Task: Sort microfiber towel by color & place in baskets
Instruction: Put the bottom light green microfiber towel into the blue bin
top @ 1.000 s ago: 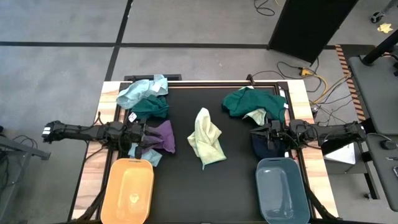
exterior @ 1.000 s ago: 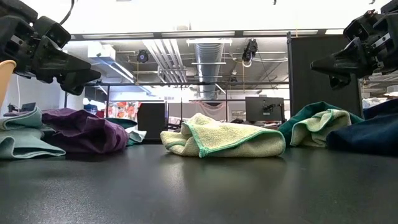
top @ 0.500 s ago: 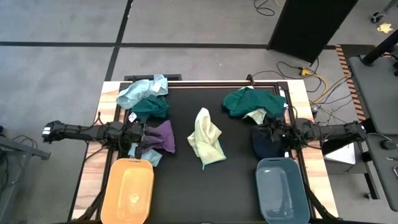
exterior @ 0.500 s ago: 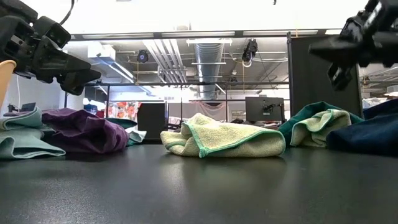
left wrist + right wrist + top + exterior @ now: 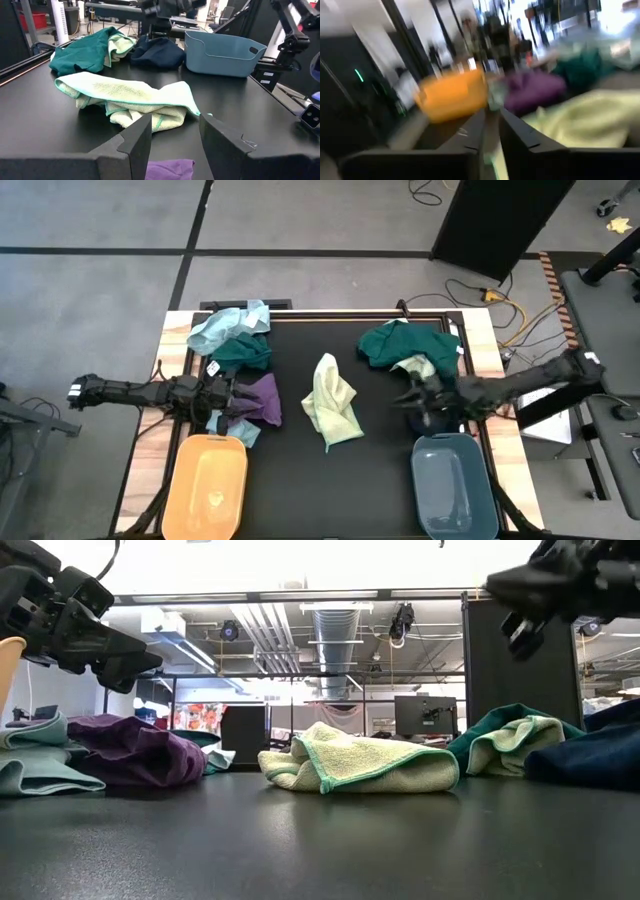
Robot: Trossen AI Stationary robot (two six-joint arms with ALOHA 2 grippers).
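Note:
A pale yellow-green cloth (image 5: 333, 402) lies crumpled mid-table. A purple cloth (image 5: 262, 400) lies left of it, on a light blue one (image 5: 240, 430). My left gripper (image 5: 238, 398) hovers open just above the purple cloth's left edge (image 5: 170, 169), not touching it. A navy cloth (image 5: 590, 755) lies at the right, beside a dark green cloth (image 5: 400, 340) wrapped around a pale one. My right gripper (image 5: 405, 400) is in the air left of the navy cloth, pointing at the yellow-green cloth, with a narrow gap between its fingers and nothing held. The orange basket (image 5: 208, 485) and the grey-blue basket (image 5: 452, 485) stand at the near edge.
A dark green cloth (image 5: 240, 352) and a light blue cloth (image 5: 225, 325) lie at the far left corner. Bare black mat spreads between the two baskets and along the far edge. Cables run over the floor beyond the table's right side.
My right gripper has risen and swung from over the navy cloth toward the table's left, closer to the yellow-green cloth, moving fast enough to blur its wrist view. No cloth has moved.

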